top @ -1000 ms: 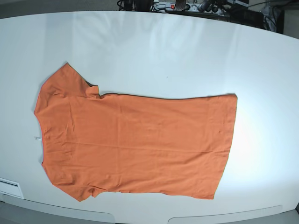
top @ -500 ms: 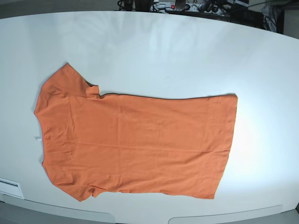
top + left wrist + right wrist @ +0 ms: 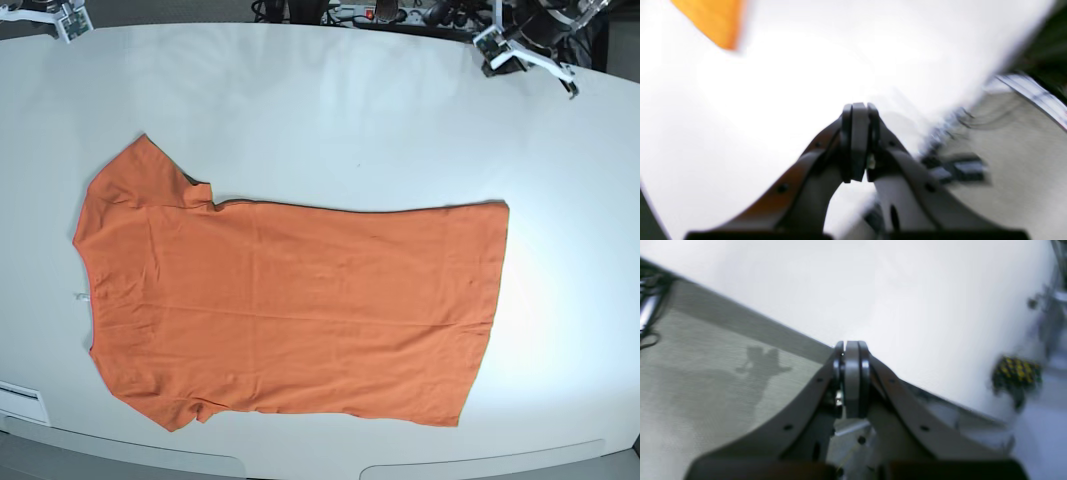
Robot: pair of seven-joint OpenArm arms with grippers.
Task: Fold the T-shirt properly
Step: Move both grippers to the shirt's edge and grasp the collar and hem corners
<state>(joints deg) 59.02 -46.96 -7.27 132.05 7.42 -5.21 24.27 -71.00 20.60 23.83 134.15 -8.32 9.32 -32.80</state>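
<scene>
The orange T-shirt (image 3: 290,310) lies flat on the white table (image 3: 350,120), collar to the left with a small white tag (image 3: 78,295), hem to the right. Its sleeves show at the upper left and lower left. My left gripper (image 3: 530,45) is at the far right back edge, well away from the shirt. In the left wrist view it (image 3: 857,111) is shut and empty over bare table, with an orange shirt corner (image 3: 713,20) far off. My right gripper (image 3: 65,15) is at the far left back corner. In the right wrist view it (image 3: 851,348) is shut and empty above the table edge.
Cables and a power strip (image 3: 370,12) lie behind the table's back edge. A white label strip (image 3: 20,403) sits at the front left edge. A blurred yellow-and-black object (image 3: 1015,371) shows off the table in the right wrist view.
Both arms have come into the base view at the back corners, where none showed before. The T-shirt has not moved.
</scene>
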